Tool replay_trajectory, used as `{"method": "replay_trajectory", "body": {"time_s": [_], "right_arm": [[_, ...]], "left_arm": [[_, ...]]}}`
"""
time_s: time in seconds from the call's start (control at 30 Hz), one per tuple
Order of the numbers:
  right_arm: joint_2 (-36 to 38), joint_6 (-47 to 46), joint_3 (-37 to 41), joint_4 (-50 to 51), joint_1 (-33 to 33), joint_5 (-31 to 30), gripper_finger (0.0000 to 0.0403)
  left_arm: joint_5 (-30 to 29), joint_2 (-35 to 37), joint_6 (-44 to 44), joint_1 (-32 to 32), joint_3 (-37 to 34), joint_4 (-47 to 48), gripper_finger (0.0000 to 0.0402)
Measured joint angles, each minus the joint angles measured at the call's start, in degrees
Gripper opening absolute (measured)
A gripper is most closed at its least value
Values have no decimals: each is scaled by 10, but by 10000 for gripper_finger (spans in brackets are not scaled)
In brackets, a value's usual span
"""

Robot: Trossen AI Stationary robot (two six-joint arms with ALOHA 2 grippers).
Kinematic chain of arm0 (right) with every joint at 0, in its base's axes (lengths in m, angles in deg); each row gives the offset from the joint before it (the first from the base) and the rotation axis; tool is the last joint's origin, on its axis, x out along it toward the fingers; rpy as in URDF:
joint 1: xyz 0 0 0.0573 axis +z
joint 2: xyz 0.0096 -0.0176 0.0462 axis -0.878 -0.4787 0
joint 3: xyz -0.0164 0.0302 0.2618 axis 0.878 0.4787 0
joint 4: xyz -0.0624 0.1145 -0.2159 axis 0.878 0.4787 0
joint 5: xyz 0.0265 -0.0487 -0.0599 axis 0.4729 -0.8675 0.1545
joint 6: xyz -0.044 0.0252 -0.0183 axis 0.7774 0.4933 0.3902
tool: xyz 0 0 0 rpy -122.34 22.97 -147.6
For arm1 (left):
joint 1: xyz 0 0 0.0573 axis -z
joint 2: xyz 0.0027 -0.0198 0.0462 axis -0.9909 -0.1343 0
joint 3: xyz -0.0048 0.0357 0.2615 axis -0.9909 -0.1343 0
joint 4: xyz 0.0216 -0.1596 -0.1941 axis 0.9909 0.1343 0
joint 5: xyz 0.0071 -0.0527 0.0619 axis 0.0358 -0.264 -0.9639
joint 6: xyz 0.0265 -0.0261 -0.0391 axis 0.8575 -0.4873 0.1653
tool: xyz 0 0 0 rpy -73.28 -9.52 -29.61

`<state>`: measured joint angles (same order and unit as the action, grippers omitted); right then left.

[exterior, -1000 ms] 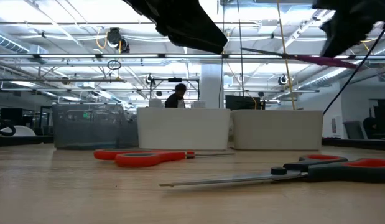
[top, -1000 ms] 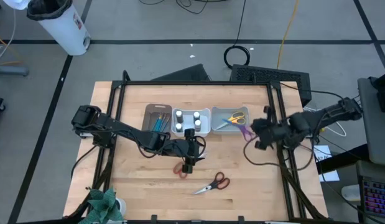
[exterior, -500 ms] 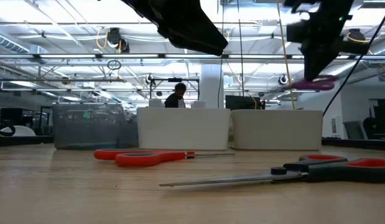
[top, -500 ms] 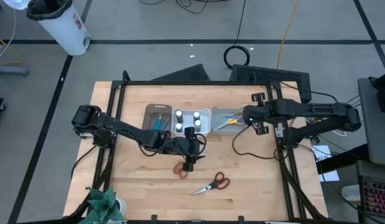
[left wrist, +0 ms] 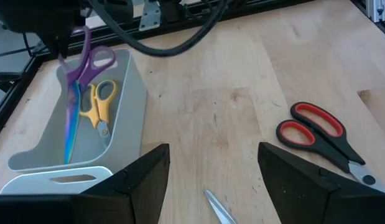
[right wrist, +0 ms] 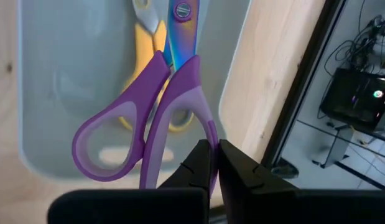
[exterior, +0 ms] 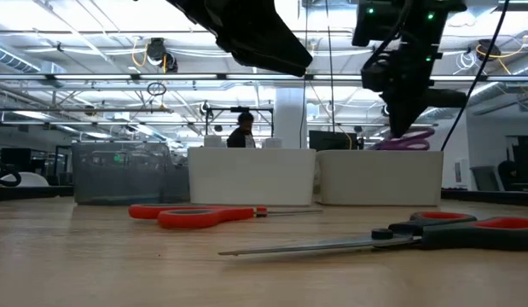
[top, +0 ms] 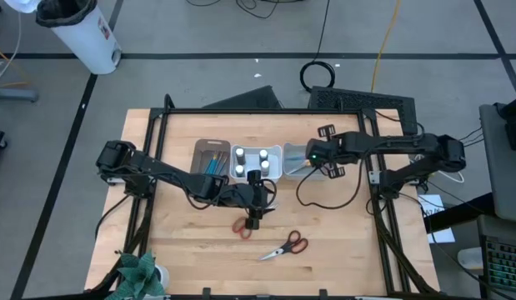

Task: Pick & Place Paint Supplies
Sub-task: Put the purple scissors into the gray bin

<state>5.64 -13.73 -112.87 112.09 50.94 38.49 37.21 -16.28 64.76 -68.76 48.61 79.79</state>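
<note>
Purple scissors (right wrist: 148, 118) hang w/ handles pinched in right gripper (right wrist: 211, 163) fingers, blades pointing away into grey bin (left wrist: 127, 93) directly below; left gripper (left wrist: 211, 180) wide, over surface.

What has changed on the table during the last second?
The right gripper, shut on the purple scissors, carried them from the table's right side to over the grey bin, above the yellow scissors. The left gripper, open, and both red scissors stayed put.

An open-plan lab: ceiling trusses (exterior: 93, 81), monitors (exterior: 332, 139), floor cables (top: 320, 75).
</note>
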Motion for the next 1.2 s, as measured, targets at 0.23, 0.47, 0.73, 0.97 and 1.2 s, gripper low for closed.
{"method": "replay_trajectory", "body": {"time_s": [0.23,0.47,0.73,0.97,1.2], "right_arm": [[-7,0,0,-33,0,51,3],[-6,-6,0,-36,0,59,9],[-6,-10,0,-32,0,59,15],[-6,-19,0,-14,0,51,11],[-6,-36,0,6,0,12,12]], "left_arm": [[0,0,0,0,0,0,248],[0,0,-5,0,0,0,248],[0,0,-6,0,0,0,248],[0,0,-6,0,0,0,248],[0,0,-9,0,0,0,248]]}}
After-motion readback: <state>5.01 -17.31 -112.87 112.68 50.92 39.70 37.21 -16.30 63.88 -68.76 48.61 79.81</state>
